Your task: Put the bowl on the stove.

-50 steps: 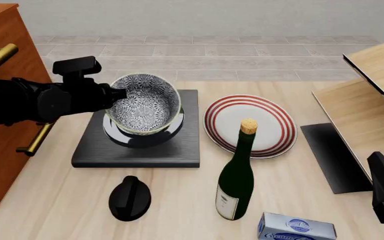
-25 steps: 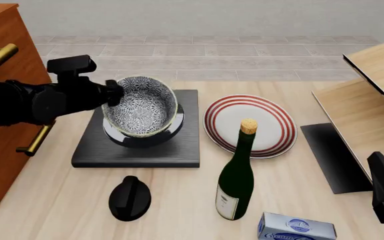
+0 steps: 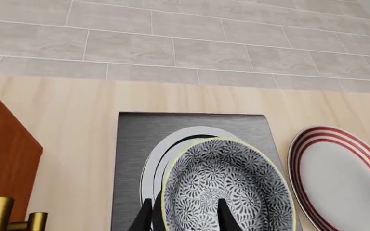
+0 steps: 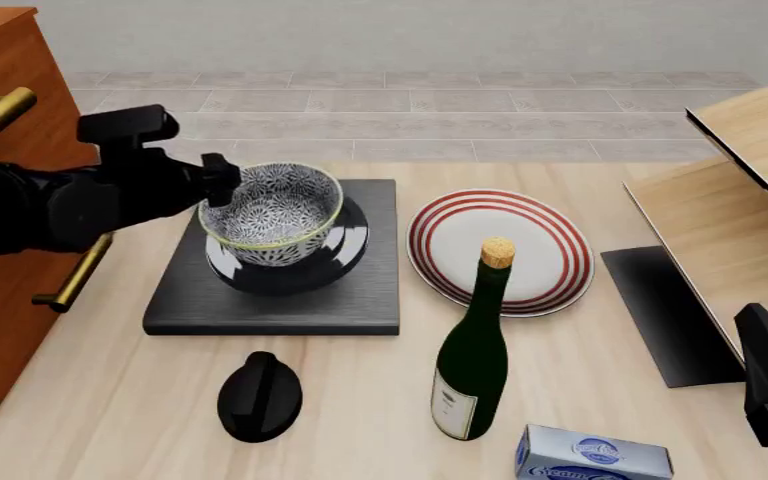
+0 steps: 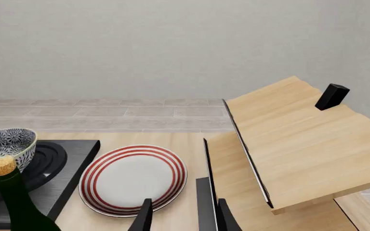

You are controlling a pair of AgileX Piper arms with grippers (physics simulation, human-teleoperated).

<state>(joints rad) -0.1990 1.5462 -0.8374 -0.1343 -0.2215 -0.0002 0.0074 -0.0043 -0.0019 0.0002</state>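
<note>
Here the bowl (image 4: pixel 269 215) sits over the round burner of the stove (image 4: pixel 277 262), roughly level and centred on the rings; whether its base rests fully on the burner or hangs just above it cannot be told from these views. The stove lies on the worktop (image 4: pixel 584 360), beside the red-ringed plate (image 4: pixel 502 249).

Handling, as a judgement: the bowl looks like rigid glazed ceramic, moderately heavy for its size, smooth and therefore prone to slip, and liable to chip if dropped. It will not flex under grip. The only practical hold is the thin yellow-green rim, with one finger inside the wall and one outside, taken on the side nearest the arm so that the bowl hangs close to level.

The left pincer (image 3: pixel 183 216) is placed in exactly this way. In the left wrist view its two dark fingers (image 3: pixel 224 215) straddle the near rim, one inside the patterned wall and one outside, set much wider than the wall itself. It appears open around the rim.

The right pincer (image 5: pixel 180 216) is well apart from the bowl, above the worktop near the plate. Its fingers stand parted with nothing between them, so it is open and idle.
</note>
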